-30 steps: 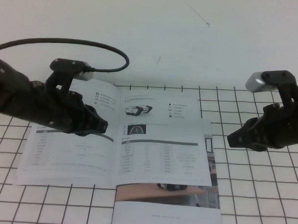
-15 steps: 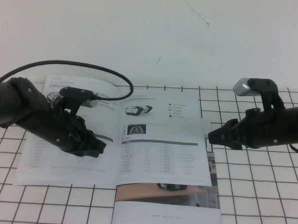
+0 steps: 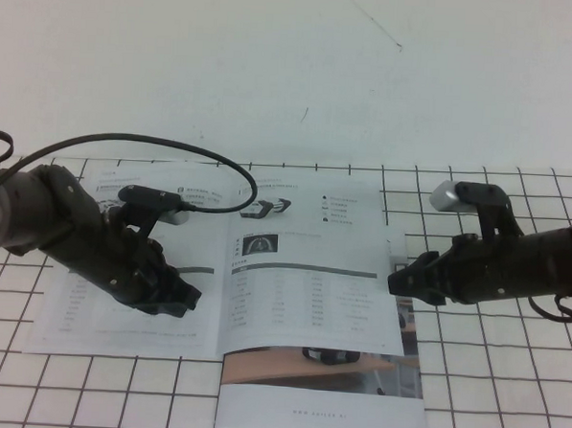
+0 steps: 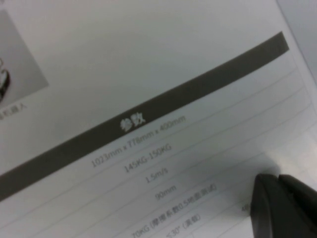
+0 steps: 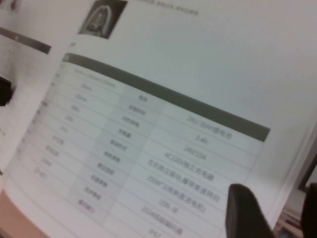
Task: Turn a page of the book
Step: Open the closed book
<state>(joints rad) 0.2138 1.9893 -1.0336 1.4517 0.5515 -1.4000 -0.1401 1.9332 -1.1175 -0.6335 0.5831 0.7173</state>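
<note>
White bench [image 3: 304, 62] with a black grid mat carried the book [image 3: 216, 258], lying open and flat near the middle, its spine running away from the robot and its long axis across the bench from left to right. Under its near right corner lay a brochure [image 3: 320, 393] with a brown floor photo. The left gripper [image 3: 178, 299] pressed down on the left-hand leaf beside the spine, jaws together as far as the wrist view showed, holding nothing. The right gripper [image 3: 395, 279] sat just at the outer edge of the page [image 3: 307, 273], the right-hand leaf with the dark dial picture, its jaws about half open and empty; whether a fingertip touched the paper edge was hard to tell. The step in hand looked like the approach to the page edge. The next move would call for nipping only that single thin leaf and lifting it over the spine toward the left
</note>
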